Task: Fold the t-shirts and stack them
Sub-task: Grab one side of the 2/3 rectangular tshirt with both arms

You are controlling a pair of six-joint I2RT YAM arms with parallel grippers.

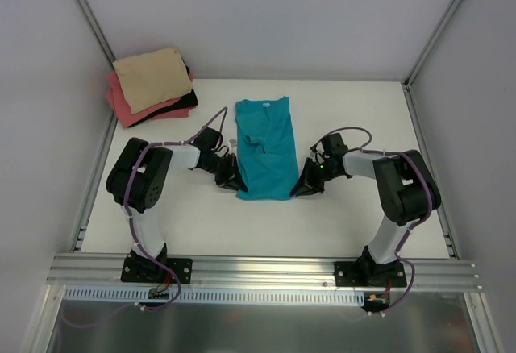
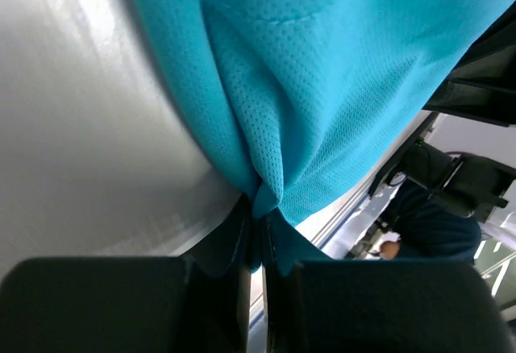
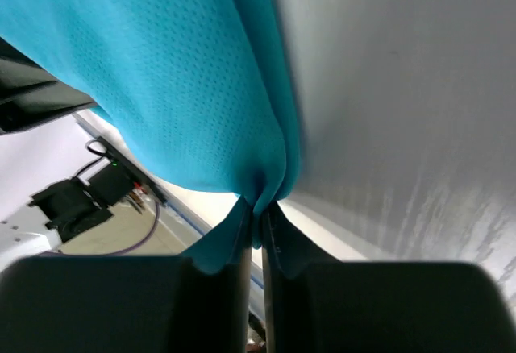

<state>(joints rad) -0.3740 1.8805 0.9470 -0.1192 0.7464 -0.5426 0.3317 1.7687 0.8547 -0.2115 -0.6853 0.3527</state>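
The teal t-shirt (image 1: 266, 148) lies in the middle of the table, its sides folded in to a narrow strip, collar at the far end. My left gripper (image 1: 233, 181) is shut on its near left corner; the cloth (image 2: 322, 87) bunches into the jaws in the left wrist view. My right gripper (image 1: 304, 185) is shut on the near right corner; the teal cloth (image 3: 177, 71) is pinched between its fingers in the right wrist view. The tan-beige t-shirt (image 1: 151, 79) lies folded on top of the coral-pink t-shirt (image 1: 133, 110) at the far left corner.
A dark garment (image 1: 185, 99) sits between the tan and pink shirts in the pile. Grey walls and metal frame posts (image 1: 90, 26) close in the white table (image 1: 363, 216) on three sides. A metal rail (image 1: 266, 271) runs along the near edge.
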